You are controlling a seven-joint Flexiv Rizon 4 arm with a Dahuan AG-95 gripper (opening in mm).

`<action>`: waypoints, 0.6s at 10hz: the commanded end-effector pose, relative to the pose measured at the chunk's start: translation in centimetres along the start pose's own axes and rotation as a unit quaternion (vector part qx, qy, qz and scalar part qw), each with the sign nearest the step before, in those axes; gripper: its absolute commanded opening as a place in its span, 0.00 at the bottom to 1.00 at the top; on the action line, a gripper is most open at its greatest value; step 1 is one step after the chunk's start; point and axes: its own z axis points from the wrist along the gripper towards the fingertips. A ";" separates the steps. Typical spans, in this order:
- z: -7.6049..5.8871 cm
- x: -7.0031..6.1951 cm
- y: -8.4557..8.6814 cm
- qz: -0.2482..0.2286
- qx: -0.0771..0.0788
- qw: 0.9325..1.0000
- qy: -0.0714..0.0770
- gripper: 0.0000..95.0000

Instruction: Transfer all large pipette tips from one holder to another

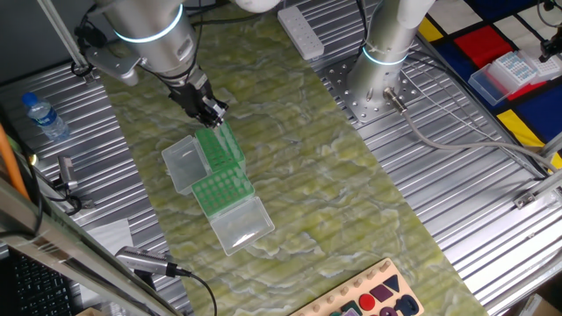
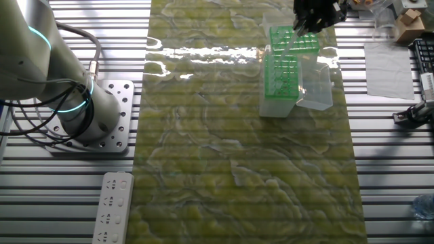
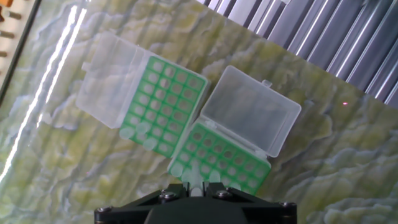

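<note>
A Flexiv Rizon arm hangs its gripper (image 1: 209,111) well above the near edge of one of two green racks standing on the marbled green mat of the counter (image 1: 351,202), in what looks like the pick-or-place phase of moving large pipette tips between holders. In the hand view a pale cone, apparently one of the large pipette tips (image 3: 194,182), sits right at the gripper's mouth, over the closest row of the rack directly below (image 3: 219,163); whether the fingers pinch it or merely straddle it cannot be told, as the black housing hides them.

The second rack (image 3: 163,103) lies just beyond and to the left of the gripper in that view, nearly touching the first at a corner. Both have clear hinged lids thrown open: one lid (image 3: 250,111) lies ahead of the gripper, the other (image 3: 111,79) farther off to the left. Most wells in both racks look like pale round dots, but which hold tips and which are bare is too fine to tell.

The next move probably calls for a straight vertical travel, keeping the cone aligned with its well.
</note>
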 end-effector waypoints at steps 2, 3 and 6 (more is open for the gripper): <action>0.2 0.3 0.0 -0.008 0.000 1.000 -0.001 0.40; 0.3 0.3 0.1 -0.007 0.000 1.000 -0.001 0.40; 1.0 -1.1 1.0 0.031 -0.004 1.000 -0.004 0.40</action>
